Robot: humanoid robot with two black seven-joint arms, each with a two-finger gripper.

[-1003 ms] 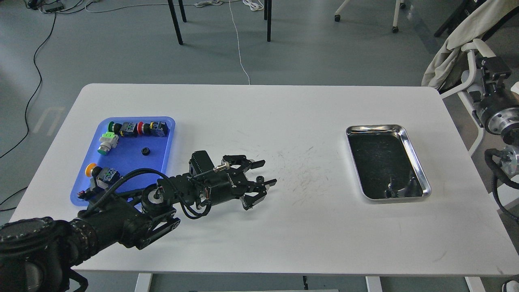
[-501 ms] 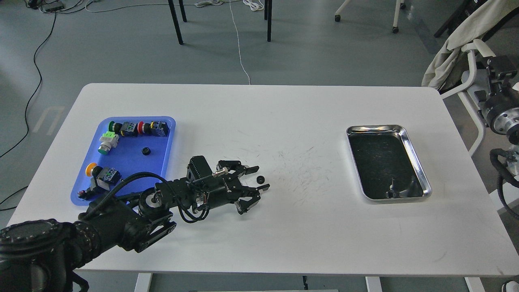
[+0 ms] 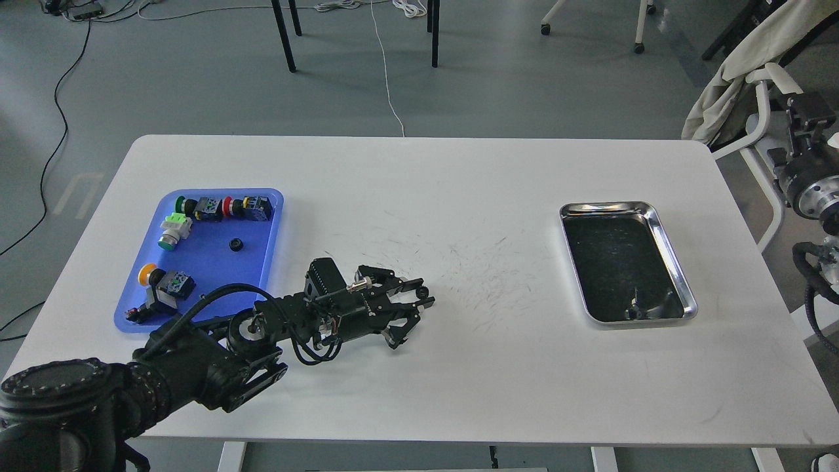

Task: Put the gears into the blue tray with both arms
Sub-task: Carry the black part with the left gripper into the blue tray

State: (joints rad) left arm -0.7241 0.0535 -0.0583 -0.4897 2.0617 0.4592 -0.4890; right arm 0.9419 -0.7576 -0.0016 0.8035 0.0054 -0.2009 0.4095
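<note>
The blue tray (image 3: 211, 272) lies at the table's left. One small black gear (image 3: 236, 244) rests in it among colourful push-button switches (image 3: 226, 207). A second gear (image 3: 424, 290) sits on the white table near the middle. My left gripper (image 3: 426, 293) lies low over the table with its fingers drawn in on this gear from both sides. My right arm is off the table at the right edge, and its gripper (image 3: 807, 113) shows only as a dark block, its fingers not distinguishable.
A shiny steel tray (image 3: 668, 252) with a dark inside lies at the table's right. Scuff marks cover the table's middle. Chair legs and cables are on the floor behind the table, and a cloth-draped chair (image 3: 734, 78) stands at the right.
My left gripper's fingers have narrowed from partly open to close around the gear on the table, and the hand drew back slightly to the left. The right arm shifted a little.
</note>
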